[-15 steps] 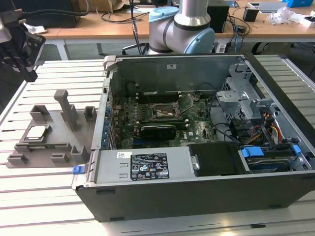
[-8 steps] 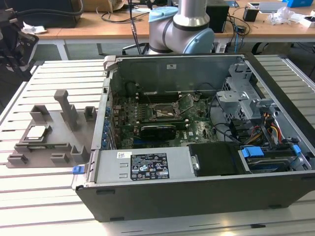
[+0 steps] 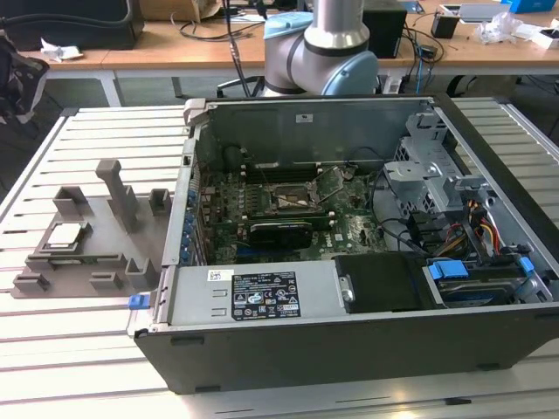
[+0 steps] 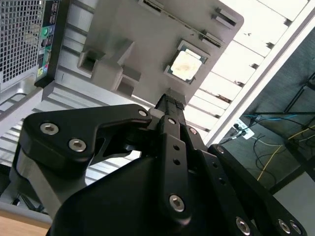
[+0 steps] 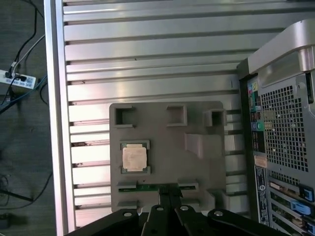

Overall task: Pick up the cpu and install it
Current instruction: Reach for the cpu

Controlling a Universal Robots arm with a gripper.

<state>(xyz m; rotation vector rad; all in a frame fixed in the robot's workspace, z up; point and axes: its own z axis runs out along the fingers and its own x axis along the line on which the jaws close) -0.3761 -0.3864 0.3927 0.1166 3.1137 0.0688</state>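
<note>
The cpu (image 5: 135,158), a small square chip with a pale metal top, lies flat in a recess of the grey fixture plate (image 5: 162,142). In the exterior view the cpu (image 3: 65,234) sits on that plate (image 3: 87,253) at the exterior view's left, outside the computer case. My gripper (image 5: 170,189) hangs well above the plate, off to one side of the chip. Its black fingertips are pressed together with nothing between them. In the second wrist view the gripper (image 4: 170,102) points toward the cpu (image 4: 186,65). The black socket frame (image 3: 293,199) sits on the motherboard inside the case.
The open computer case (image 3: 262,297) lies on a slatted metal table (image 3: 79,367), with its perforated rear panel (image 5: 285,128) beside the fixture. The arm's base (image 3: 327,44) stands behind the case. Upright posts (image 3: 118,188) rise from the fixture. Cables and drive cages (image 3: 437,183) fill the case's right.
</note>
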